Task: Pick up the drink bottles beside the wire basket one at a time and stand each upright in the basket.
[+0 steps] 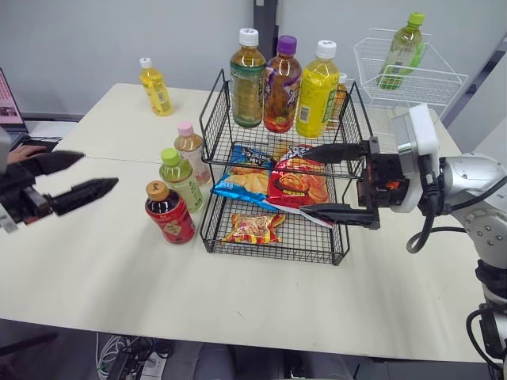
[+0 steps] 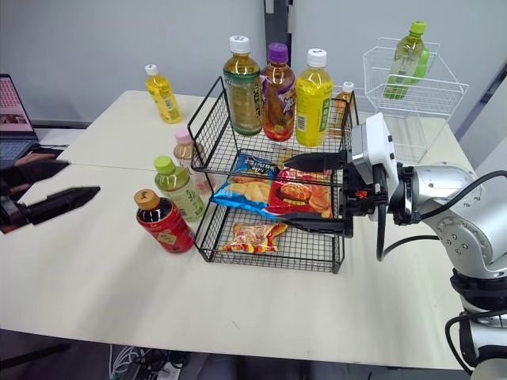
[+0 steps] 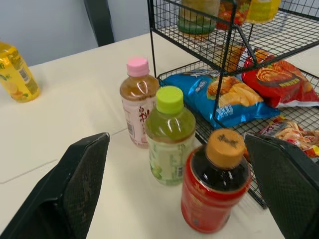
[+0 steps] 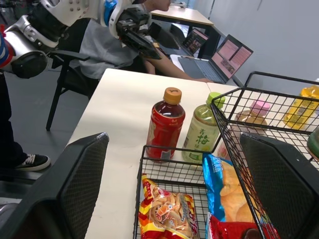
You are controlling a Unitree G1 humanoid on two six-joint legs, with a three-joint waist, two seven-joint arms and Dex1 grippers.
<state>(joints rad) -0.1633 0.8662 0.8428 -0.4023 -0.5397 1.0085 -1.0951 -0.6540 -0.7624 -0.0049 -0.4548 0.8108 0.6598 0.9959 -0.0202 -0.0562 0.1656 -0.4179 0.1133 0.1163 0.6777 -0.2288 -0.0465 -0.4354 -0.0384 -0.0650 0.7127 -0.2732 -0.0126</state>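
Note:
A black two-tier wire basket stands mid-table. Its top tier holds three upright bottles: amber, purple-capped and yellow. Left of the basket stand a red bottle with a brown cap, a green-capped bottle and a pink-capped bottle. My left gripper is open, empty, a short way left of the red bottle. My right gripper is open and empty at the basket's right front, over the snack bags.
Snack bags lie in the lower tier. A small yellow bottle stands at the far left. A white wire basket with a green bottle sits back right. A person's hand and a laptop are at the left edge.

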